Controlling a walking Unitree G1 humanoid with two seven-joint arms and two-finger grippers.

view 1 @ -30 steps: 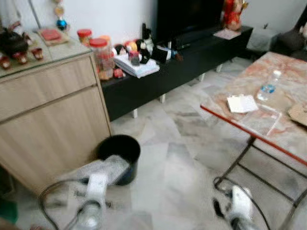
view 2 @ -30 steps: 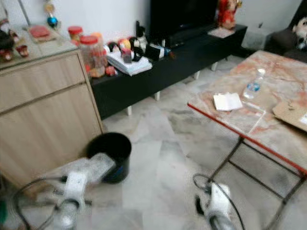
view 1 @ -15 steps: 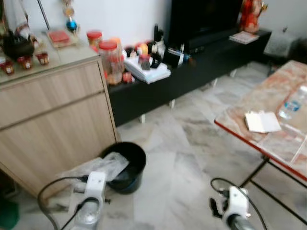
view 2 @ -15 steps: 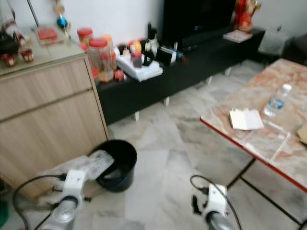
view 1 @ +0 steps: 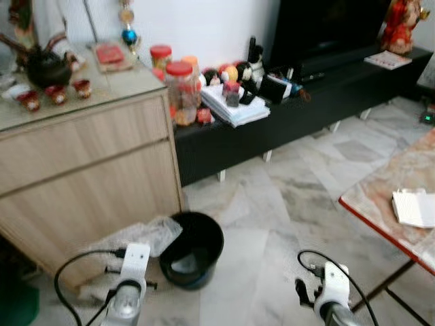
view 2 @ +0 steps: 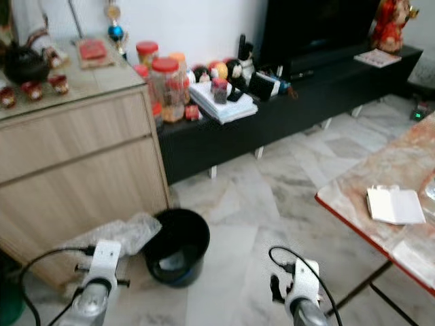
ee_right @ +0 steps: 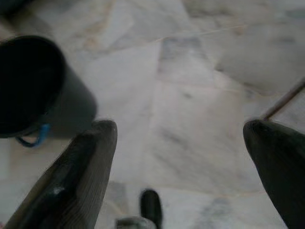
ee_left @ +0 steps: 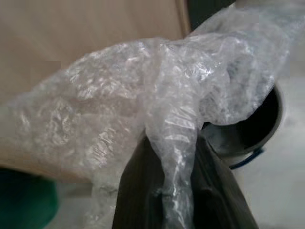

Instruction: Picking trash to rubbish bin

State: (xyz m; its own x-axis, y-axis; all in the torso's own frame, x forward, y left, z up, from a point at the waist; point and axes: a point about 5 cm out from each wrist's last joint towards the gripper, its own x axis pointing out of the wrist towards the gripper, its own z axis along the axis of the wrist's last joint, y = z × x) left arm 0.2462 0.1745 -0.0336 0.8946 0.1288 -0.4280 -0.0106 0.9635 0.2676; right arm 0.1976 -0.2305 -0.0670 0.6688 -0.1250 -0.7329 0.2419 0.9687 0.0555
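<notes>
L arm (view 1: 129, 288): silver w/ white wrist block, black cable loop | R arm (view 1: 333, 295): same | tool fingers (ee_right: 71, 176): long, black

Wooden cabinet (view 1: 88, 176) beside black TV bench (view 1: 306, 102) — marble-topped table (view 2: 401, 197) opposite.

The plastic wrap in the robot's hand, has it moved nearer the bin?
Cannot tell: the camera turned. The wrap, held by the left gripper, overlaps the bin rim as before.
</notes>
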